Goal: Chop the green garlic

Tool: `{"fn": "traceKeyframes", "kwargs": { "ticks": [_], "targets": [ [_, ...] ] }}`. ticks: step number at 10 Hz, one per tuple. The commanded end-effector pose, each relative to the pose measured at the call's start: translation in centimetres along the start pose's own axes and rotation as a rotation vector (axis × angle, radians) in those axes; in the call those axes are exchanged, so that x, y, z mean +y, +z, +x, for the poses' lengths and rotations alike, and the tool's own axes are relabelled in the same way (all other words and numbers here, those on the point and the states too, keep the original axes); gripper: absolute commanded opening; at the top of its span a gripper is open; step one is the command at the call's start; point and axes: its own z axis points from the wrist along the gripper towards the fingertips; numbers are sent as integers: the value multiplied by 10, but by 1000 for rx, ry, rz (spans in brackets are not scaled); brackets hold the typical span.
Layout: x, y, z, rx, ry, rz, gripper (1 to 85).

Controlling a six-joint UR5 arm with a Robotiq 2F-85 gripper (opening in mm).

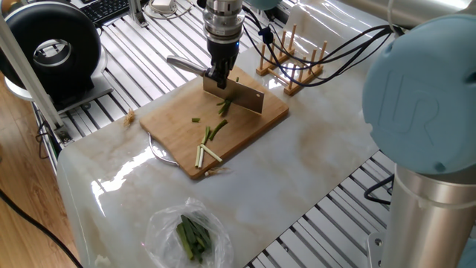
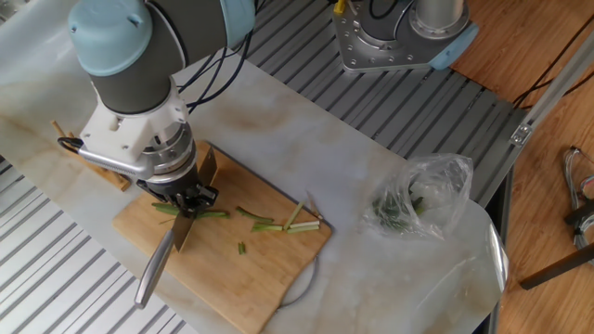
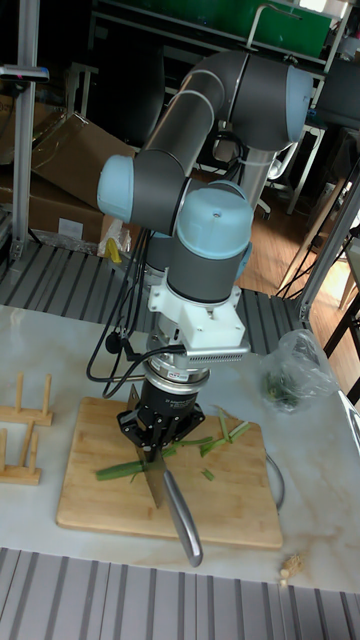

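Note:
The green garlic lies cut up on a bamboo cutting board [image 1: 178, 112] [image 2: 269, 283] [image 3: 235, 505]. White and green sticks [image 1: 207, 151] [image 2: 299, 223] [image 3: 229, 432] sit near one end of the board, and a longer green length [image 3: 118, 470] [image 2: 166, 209] [image 1: 224, 106] lies under the blade. My gripper [image 1: 218, 74] [image 2: 189, 199] [image 3: 157, 438] is shut on a cleaver [image 1: 245, 95] [image 2: 184, 230] [image 3: 153, 487] whose blade edge rests down on the board across the green length. Its grey handle [image 1: 184, 64] [image 2: 153, 272] [image 3: 183, 519] sticks out sideways.
A clear plastic bag of dark green leaves [image 1: 190, 234] [image 2: 418, 197] [image 3: 293, 375] lies on the marble table off the board. A wooden peg rack [image 1: 291, 63] [image 2: 93, 162] [image 3: 20, 440] stands close beside the board. A cut-off root end of the green garlic lies near the table edge.

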Motion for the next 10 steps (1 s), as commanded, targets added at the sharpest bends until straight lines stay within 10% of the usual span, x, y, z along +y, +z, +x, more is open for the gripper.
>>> {"fn": "traceKeyframes", "kwargs": {
  "ticks": [1,10],
  "targets": [
    [2,2,-3,-17,9,-4,13],
    [0,1,-3,-19,2,-14,13]
  ]
}}
